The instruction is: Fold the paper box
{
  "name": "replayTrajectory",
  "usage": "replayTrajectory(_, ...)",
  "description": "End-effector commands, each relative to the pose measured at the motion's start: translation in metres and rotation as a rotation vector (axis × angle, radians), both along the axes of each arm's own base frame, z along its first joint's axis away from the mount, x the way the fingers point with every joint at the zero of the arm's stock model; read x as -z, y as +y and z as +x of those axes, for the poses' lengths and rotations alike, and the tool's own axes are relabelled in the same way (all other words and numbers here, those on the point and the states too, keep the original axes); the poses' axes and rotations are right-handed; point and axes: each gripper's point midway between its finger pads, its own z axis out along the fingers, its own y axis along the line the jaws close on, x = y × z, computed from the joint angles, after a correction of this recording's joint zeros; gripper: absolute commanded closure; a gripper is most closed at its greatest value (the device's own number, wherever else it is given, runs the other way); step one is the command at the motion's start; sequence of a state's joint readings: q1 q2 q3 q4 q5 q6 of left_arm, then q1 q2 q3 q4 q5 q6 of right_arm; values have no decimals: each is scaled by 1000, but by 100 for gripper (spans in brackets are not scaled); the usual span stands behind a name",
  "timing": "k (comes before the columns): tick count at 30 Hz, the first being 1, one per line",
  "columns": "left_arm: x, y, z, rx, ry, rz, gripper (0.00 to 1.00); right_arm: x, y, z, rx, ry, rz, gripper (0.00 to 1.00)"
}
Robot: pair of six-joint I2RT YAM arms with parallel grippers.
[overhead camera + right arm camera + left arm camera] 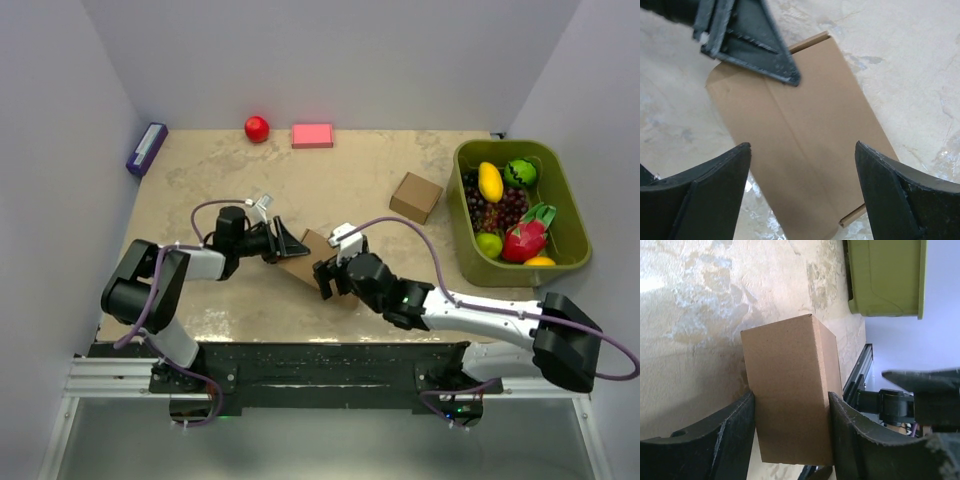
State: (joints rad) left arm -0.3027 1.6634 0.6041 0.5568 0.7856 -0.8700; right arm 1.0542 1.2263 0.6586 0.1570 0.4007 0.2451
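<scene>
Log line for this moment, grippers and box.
left gripper: shut on paper box sides | right gripper: open over box, not touching | box: oblong, held above table

The left arm [190, 262] lies low, its forearm pointing toward 3 o'clock. The left pincer [296, 246] has both fingers pressed against opposite sides of the paper box [787, 380]. The right arm [480, 310] stretches from 4 o'clock toward 10 o'clock, and the right pincer [323, 280] hangs over the same box with its fingers spread wide, touching neither side.
</scene>
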Motion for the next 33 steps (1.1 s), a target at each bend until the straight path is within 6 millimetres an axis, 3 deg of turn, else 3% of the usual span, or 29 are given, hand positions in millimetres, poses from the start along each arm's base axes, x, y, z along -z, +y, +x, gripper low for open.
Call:
replayTrajectory(1, -22, 3, 3, 28, 5, -65, 71, -26, 9, -9, 60, -157, -118, 10)
replayTrajectory(3, -18, 7, 2, 21, 29, -62, 72, -16, 19, -24, 39, -179, -182, 8)
replayTrajectory(5, -16, 9, -2, 22, 45, -64, 72, -16, 18, -25, 86, -212, -237, 4)
replayTrajectory(13, -20, 17, -5, 11, 62, -60, 73, 19, 36, -39, 167, -300, -458, 2)
replayTrajectory(20, -20, 19, -10, 18, 68, -60, 73, 45, 23, -32, 274, -331, -569, 1)
replayTrajectory(33, -19, 20, -17, 35, 74, -56, 74, 62, 1, -15, 373, -396, -674, 6)
